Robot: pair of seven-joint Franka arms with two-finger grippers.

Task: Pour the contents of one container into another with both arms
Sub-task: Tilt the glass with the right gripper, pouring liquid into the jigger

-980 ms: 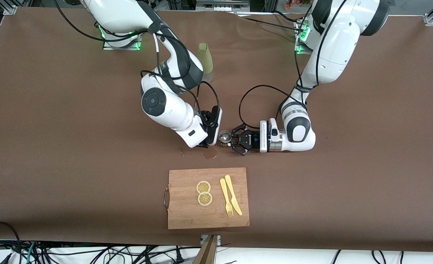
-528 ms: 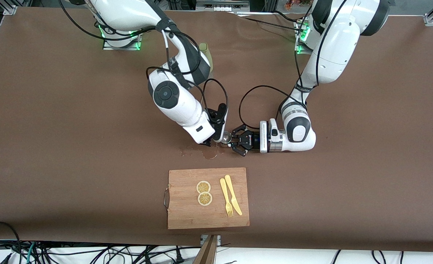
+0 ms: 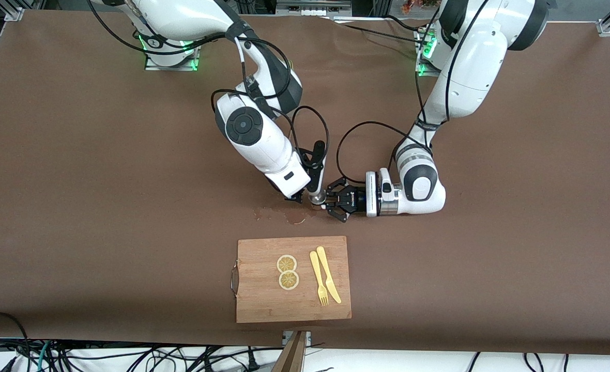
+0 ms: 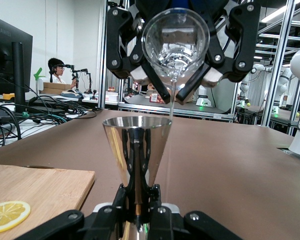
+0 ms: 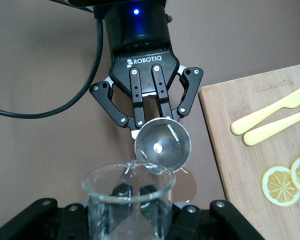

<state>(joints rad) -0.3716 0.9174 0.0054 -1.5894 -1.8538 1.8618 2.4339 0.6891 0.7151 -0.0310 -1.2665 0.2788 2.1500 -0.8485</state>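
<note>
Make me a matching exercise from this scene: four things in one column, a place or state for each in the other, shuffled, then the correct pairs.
Things:
1. glass beaker
2. metal cup
3. lemon slices
4. wet patch

Places or states:
A. lying on the cutting board, beside the yellow fork and knife
B. tilted in the right gripper, spilling a thin stream
C. on the brown table, between the grippers and the board
D. upright in the left gripper, under the stream

Pairs: 1-B, 2-D, 3-A, 4-C
</note>
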